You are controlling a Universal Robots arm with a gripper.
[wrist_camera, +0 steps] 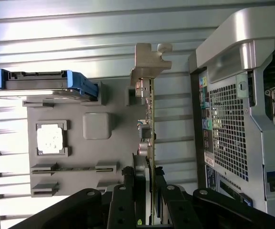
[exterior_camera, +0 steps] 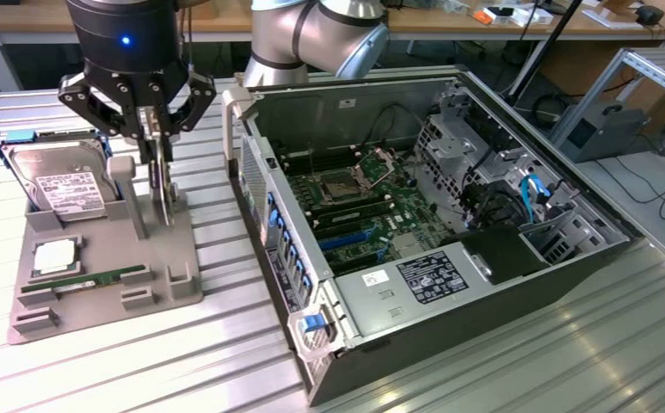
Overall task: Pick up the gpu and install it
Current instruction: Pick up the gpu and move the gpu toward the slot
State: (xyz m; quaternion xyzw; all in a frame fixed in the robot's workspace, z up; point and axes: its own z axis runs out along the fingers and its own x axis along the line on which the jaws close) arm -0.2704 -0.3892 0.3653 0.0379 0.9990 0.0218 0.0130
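Note:
The gpu [exterior_camera: 168, 196] is a thin dark card standing on edge over the grey holder [exterior_camera: 166, 275] at the exterior view's left. My gripper [exterior_camera: 157, 153] comes down on it from above, and its two fingers press on the card's upper part, one on each face. In the wrist view the gpu [wrist_camera: 152, 126] appears edge-on, with its silver bracket [wrist_camera: 149, 62] at the far end. There my gripper [wrist_camera: 151, 180] is shut on the card, black fingers [wrist_camera: 127, 195] hard against both sides. I cannot tell whether the card's lower edge still rests in the holder.
The open computer case [exterior_camera: 344, 331] lies on its side to the exterior view's right, motherboard [exterior_camera: 366, 206] facing up. On the holder are a hard drive [exterior_camera: 68, 185] in a blue frame, a processor [exterior_camera: 54, 256] and a green memory stick [exterior_camera: 91, 280]. The slatted metal table [exterior_camera: 538, 361] surrounds them.

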